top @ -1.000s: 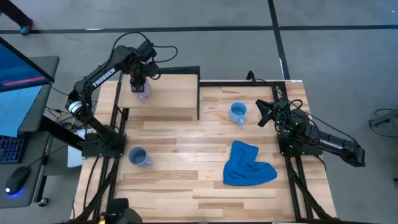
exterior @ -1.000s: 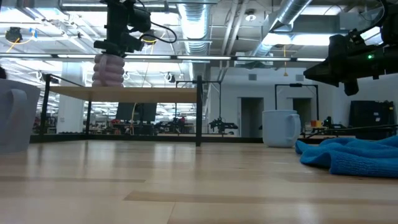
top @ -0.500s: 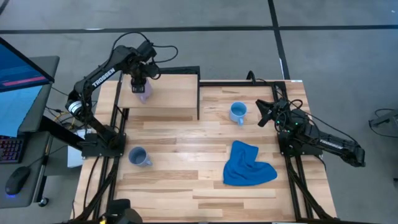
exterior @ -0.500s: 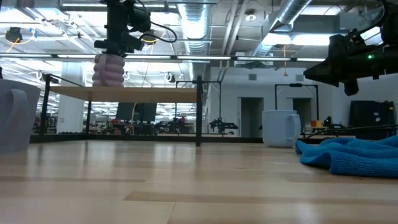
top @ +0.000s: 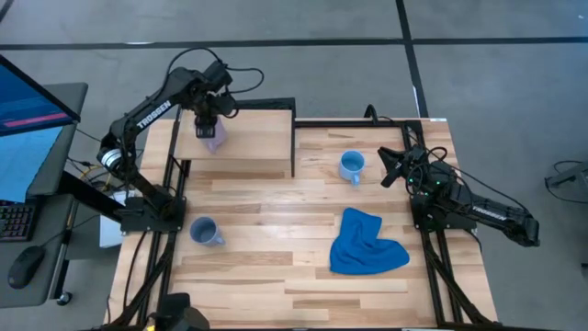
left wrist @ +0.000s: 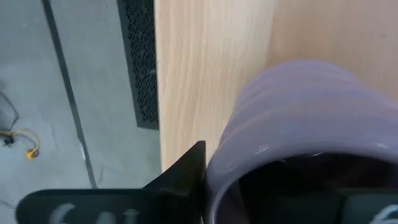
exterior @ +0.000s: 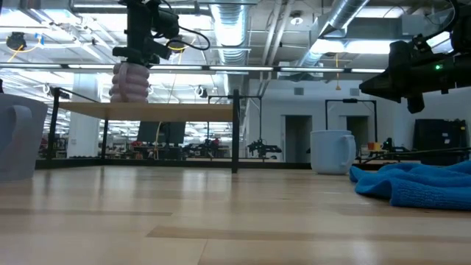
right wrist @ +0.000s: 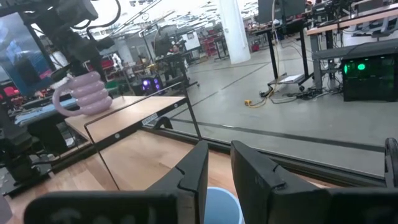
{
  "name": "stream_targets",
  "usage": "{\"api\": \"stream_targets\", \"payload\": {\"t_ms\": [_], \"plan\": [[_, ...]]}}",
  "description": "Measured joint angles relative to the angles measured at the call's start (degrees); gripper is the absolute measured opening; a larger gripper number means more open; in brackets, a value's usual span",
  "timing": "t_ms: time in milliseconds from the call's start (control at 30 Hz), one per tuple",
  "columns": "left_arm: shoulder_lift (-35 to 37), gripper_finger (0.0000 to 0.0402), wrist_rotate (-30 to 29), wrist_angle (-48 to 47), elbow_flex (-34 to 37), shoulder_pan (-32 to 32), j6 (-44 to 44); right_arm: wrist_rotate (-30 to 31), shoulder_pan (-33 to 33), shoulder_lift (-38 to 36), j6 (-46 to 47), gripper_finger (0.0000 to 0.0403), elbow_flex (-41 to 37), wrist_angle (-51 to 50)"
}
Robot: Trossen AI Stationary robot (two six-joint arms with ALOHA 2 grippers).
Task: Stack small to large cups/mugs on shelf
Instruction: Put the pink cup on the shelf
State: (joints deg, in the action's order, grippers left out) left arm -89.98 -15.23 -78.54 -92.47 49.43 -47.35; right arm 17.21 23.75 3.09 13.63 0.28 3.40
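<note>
The pale purple mug [top: 213,138] stands upright on the light-wood shelf [top: 257,138] near its far left corner. My left gripper [top: 207,124] reaches down onto the mug from above. The bright light blue mug [top: 351,166] stands on the tabletop right of the shelf. The grey-blue mug [top: 204,231] stands near the left edge. My right gripper [top: 390,166] waits level at the right, just right of the light blue mug. Its fingers [right wrist: 193,174] are a little apart with nothing between them. My left gripper has the purple mug by its rim [left wrist: 214,168]. One finger [left wrist: 186,174] lies against the outside of the wall, and the other is lost in the mug's dark inside. The fingers point steeply down. The mug's base rests on the shelf [exterior: 184,109].
A crumpled blue cloth [top: 366,244] lies on the tabletop at the near right. The shelf's black frame post [exterior: 235,132] stands between the shelf and the light blue mug [exterior: 331,151]. A monitor and keyboard sit off the table's left side.
</note>
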Motion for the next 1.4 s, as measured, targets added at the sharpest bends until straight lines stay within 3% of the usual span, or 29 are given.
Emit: {"api": "stream_targets", "payload": {"t_ms": [367, 533, 967, 1233, 1400], "plan": [[0.0, 0.0151, -2.0, 0.0, 0.0, 0.0, 1.3, 0.0, 0.0, 0.0, 0.0, 0.0093, 0.0, 0.0], [0.0, 0.0154, -5.0, 0.0, 0.0, 0.0, 3.3, 0.0, 0.0, 0.0, 0.0, 0.0093, 0.0, 0.0], [0.5, 0.0151, -1.5, -0.6, -0.3, 0.0, 4.1, 0.0, 0.0, 0.0, 0.0, 0.0093, 0.0, 0.0], [0.9, 0.0151, 0.9, -3.8, -10.9, 0.0, 7.3, 0.0, 0.0, 0.0, 0.0, 0.0093, 0.0, 0.0], [0.9, 0.0151, 8.4, -4.3, -15.4, 0.0, 9.9, 0.0, 0.0, 0.0, 0.0, 0.0093, 0.0, 0.0]]}}
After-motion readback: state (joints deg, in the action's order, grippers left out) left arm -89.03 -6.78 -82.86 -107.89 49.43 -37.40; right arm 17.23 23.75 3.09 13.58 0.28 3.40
